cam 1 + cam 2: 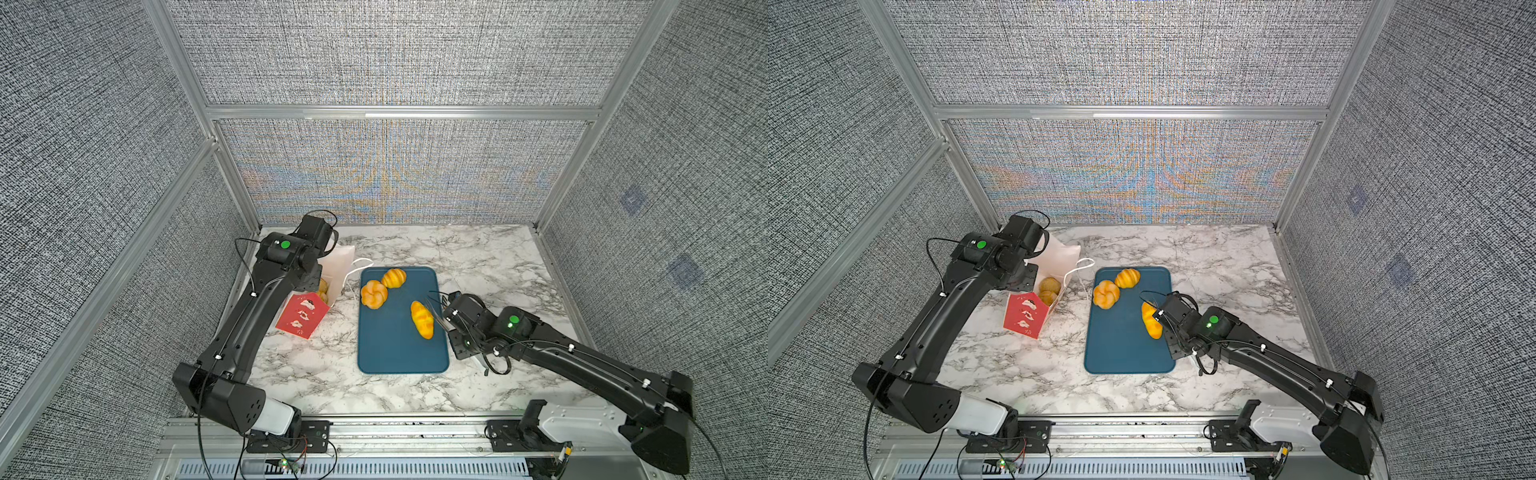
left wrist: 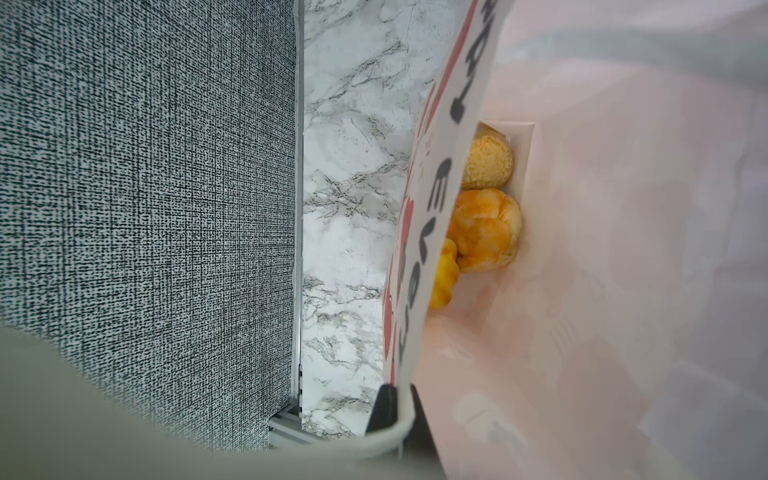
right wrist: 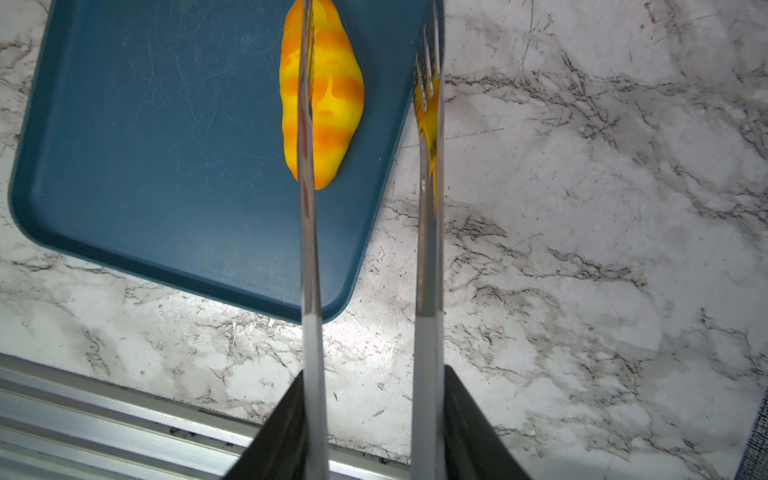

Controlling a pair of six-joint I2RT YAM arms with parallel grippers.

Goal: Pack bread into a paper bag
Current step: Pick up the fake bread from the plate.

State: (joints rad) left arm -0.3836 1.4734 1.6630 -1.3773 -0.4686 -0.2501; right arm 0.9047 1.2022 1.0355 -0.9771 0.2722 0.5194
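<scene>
Grey woven walls (image 1: pixel 374 54) box in a marble counter (image 1: pixel 478 257); both top views show three pieces of bread (image 1: pixel 374 294) on a blue tray (image 1: pixel 399 353), with the bag (image 1: pixel 1023 316) upright just beside it, under the left arm. Only the left wrist view shows the left claw (image 2: pixel 397 395) clamped on the bag's printed front edge and three buns (image 2: pixel 486 228) inside, where a top view shows two buns (image 1: pixel 1049 285). Only the right wrist view shows the right claw (image 3: pixel 374 372) gripping tongs (image 3: pixel 309 208), arms apart, one in front of the long roll (image 3: pixel 332 104), the other along the tray's edge.
</scene>
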